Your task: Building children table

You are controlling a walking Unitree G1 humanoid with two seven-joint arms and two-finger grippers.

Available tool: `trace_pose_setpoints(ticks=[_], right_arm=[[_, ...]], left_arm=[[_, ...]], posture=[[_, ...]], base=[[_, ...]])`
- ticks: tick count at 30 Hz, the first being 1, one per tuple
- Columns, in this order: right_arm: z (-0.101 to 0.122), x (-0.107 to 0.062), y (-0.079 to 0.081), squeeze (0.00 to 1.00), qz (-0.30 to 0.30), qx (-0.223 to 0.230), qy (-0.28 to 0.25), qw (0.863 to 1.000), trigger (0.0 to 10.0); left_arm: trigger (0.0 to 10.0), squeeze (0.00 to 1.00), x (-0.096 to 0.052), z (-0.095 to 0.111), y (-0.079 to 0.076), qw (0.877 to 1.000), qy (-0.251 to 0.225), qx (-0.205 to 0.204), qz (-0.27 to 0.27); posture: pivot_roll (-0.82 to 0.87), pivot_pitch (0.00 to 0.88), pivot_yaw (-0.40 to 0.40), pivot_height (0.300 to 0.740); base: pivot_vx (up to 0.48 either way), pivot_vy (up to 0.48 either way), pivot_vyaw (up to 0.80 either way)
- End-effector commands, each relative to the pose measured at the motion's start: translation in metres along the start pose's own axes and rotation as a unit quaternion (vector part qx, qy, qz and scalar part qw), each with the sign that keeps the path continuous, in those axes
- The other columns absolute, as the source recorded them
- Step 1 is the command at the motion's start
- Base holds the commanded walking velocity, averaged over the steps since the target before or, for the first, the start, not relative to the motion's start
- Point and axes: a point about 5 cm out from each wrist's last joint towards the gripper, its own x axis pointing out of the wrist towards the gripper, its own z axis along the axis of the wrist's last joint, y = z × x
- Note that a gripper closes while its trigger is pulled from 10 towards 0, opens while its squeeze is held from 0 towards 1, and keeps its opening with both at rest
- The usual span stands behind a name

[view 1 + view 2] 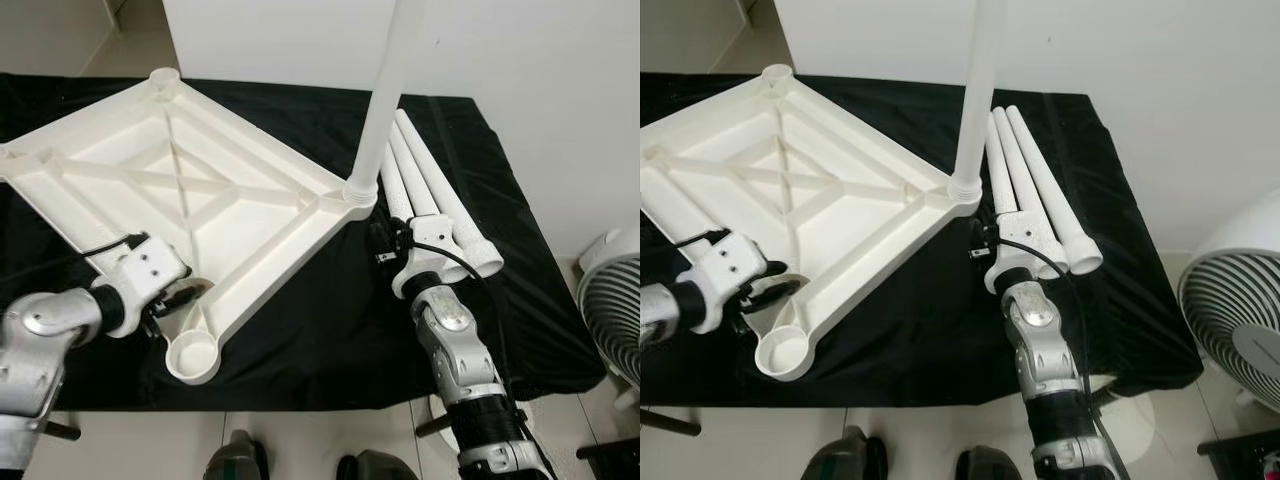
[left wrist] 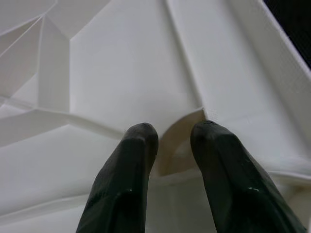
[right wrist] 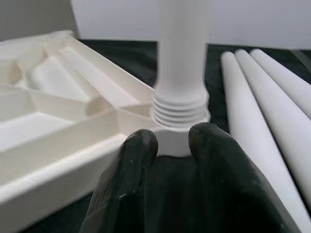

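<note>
The left arm (image 1: 45, 335) reaches in from the robot's left, bent at the elbow, with its white wrist (image 1: 150, 268) pointing inward. The left gripper (image 2: 172, 141) has its two black fingers (image 2: 131, 170) a little apart. The right arm (image 1: 460, 370) stretches straight forward, and its white wrist (image 1: 425, 255) is tipped ahead. The right gripper (image 3: 172, 141) also has its fingers (image 3: 214, 174) a little apart.
</note>
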Motion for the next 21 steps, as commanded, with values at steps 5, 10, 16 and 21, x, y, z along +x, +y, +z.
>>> trace_pose_setpoints(ticks=[5,10,16,21], right_arm=[[-0.004,-0.004,-0.003,0.00,-0.005,0.002,0.014,1.000,10.0],[-0.004,-0.008,-0.006,0.00,-0.017,0.007,0.015,1.000,10.0],[-0.002,-0.009,-0.007,0.00,-0.027,0.014,0.015,0.999,10.0],[-0.001,-0.009,-0.005,0.00,-0.024,0.020,0.012,0.999,10.0]], left_arm=[[10.0,0.00,0.022,-0.002,-0.018,0.999,0.003,-0.005,-0.046],[10.0,0.00,0.038,0.003,-0.017,1.000,-0.004,-0.004,-0.029],[10.0,0.00,0.062,0.009,-0.009,0.999,-0.010,-0.024,0.033],[10.0,0.00,0.075,0.015,-0.006,0.997,-0.022,-0.032,0.064]], posture=[[-0.04,0.076,-0.019,0.740],[-0.06,0.088,-0.010,0.740],[-0.07,0.091,-0.009,0.740],[-0.09,0.095,-0.013,0.740]], base=[[0.000,0.000,0.00],[0.000,0.000,0.00],[0.000,0.000,0.00],[0.000,0.000,0.00]])
